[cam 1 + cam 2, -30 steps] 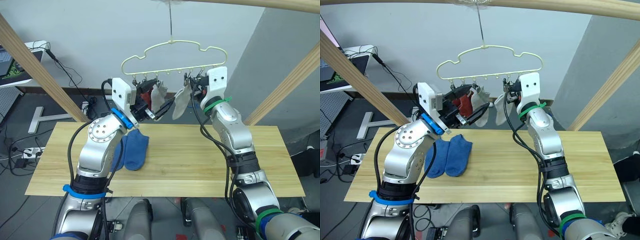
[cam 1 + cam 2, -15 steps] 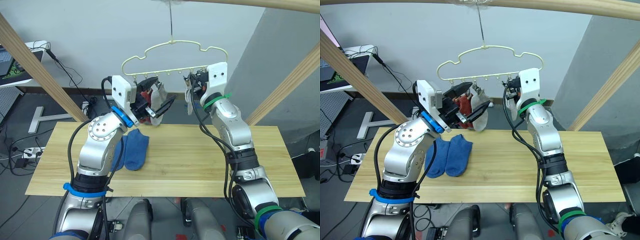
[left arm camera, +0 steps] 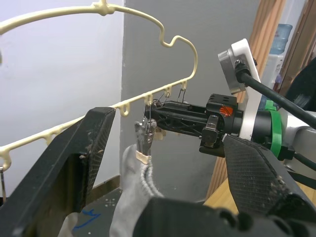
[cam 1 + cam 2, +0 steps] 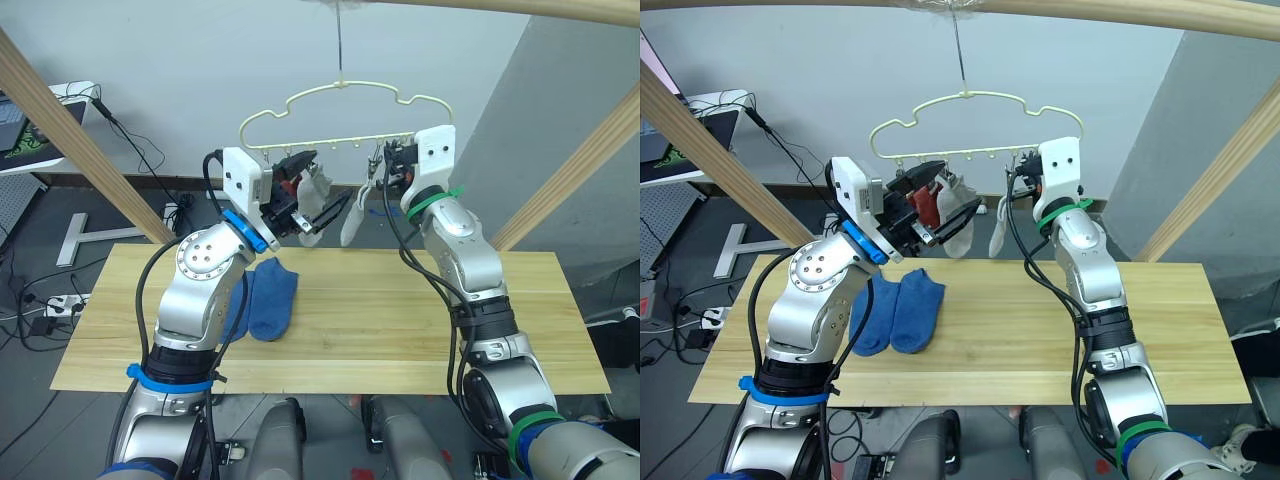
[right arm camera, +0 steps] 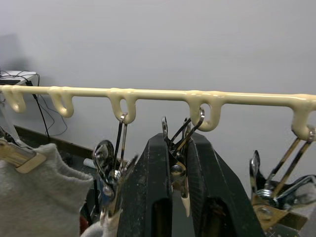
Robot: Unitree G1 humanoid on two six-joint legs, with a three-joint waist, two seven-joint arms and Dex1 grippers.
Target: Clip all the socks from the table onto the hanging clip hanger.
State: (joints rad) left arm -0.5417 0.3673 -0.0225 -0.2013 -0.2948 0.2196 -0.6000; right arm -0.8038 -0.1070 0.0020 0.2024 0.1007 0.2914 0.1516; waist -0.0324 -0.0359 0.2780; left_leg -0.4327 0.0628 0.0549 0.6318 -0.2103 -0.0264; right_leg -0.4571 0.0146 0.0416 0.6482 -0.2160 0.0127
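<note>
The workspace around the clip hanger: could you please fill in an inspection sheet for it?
Surface: table, pale wood.
Job's things: two blue socks lying on the table; red sock and grey socks hanging from the hanger.
Clutter: nothing seen.
Grippers: left gripper open at a grey sock; right gripper shut on a clip.
Cables: floor cables to the left.
Surroundings: wooden poles, white desk.

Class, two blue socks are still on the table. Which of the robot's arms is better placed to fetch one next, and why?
Probably the left: the blue socks lie on the table directly below the left gripper, while the right gripper pinches a clip on the clip hanger.
</note>
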